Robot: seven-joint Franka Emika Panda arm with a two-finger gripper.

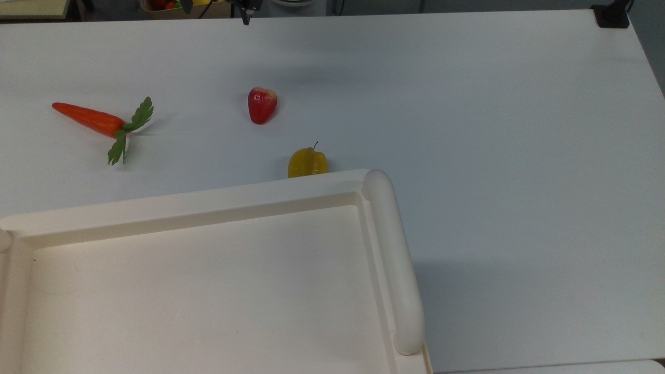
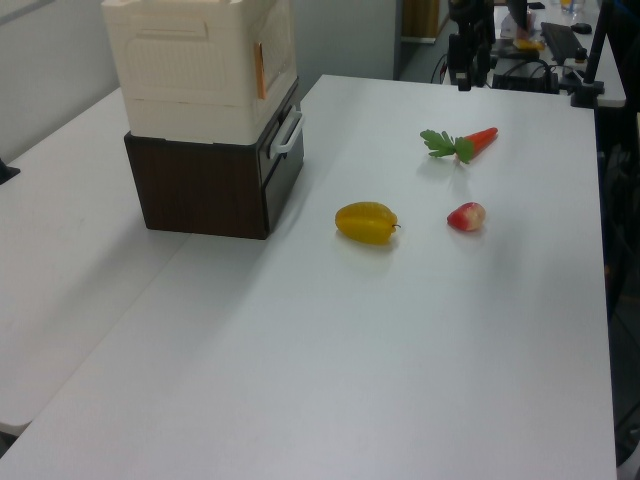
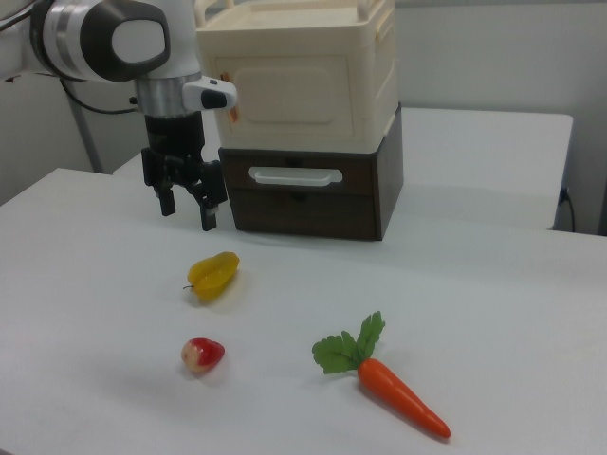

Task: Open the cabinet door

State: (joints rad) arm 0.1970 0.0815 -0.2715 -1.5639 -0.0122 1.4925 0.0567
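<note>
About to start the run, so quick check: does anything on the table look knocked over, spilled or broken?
Nothing stands out. The carrot, the red fruit and the yellow fruit lie apart on the table, all intact. The cabinet sits squarely under a cream crate, door shut, gripper in the air beside it.

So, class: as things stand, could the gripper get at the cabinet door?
Probably yes. The open gripper hangs above bare table, in front of the cabinet door toward the right view's left; the yellow fruit lies lower and nearer the camera, out of the way.

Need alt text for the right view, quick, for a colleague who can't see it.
The gripper hangs open above the table, left of the dark brown cabinet with its door shut; a yellow fruit, strawberry and carrot lie in front.
</note>
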